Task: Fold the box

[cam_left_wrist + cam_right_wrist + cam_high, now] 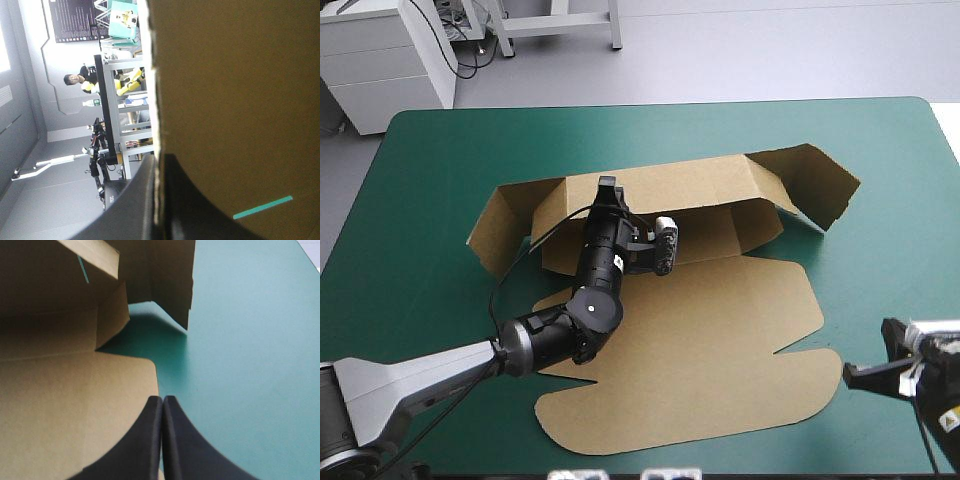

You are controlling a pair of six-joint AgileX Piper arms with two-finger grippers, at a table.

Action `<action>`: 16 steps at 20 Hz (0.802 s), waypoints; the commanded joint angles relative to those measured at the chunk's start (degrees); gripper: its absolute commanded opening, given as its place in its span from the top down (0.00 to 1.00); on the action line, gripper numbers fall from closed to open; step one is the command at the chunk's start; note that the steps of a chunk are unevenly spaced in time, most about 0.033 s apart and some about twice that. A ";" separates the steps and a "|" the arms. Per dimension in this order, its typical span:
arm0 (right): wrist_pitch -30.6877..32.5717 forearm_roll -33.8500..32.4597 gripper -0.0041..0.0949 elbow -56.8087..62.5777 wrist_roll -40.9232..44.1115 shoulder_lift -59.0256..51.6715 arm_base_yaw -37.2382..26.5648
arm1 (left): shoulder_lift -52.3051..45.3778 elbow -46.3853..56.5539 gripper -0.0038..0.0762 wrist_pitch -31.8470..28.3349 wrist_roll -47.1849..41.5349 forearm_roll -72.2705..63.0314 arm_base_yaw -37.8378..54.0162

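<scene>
High overview, two close-ups, common box (700,340)

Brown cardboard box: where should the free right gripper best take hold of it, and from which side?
Probably the raised side flap at the far right corner of the brown cardboard box. It stands up off the teal-green cover with a free edge facing the table's right side, so the shut right gripper could open and come from there. The flat near panel is harder to pinch.

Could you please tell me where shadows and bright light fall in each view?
High view: even light, the box shading its own panel under the raised far wall. Left wrist view: the box looks dark, lit from behind. Right wrist view: its raised flaps throw a dark shadow on the teal-green cover.
</scene>
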 commanded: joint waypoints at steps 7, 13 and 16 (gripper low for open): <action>-5.55 12.15 0.98 -31.34 -13.66 35.58 -0.25 | -2.49 -1.93 0.96 1.35 0.98 7.94 -0.12; 0.01 14.25 0.98 -58.24 -15.52 64.45 -0.16 | -2.49 -1.93 0.96 -0.65 0.98 7.84 -0.12; 7.18 15.28 0.98 -71.78 -14.58 77.48 -0.16 | -2.49 -1.93 0.96 -0.17 0.98 7.84 -0.12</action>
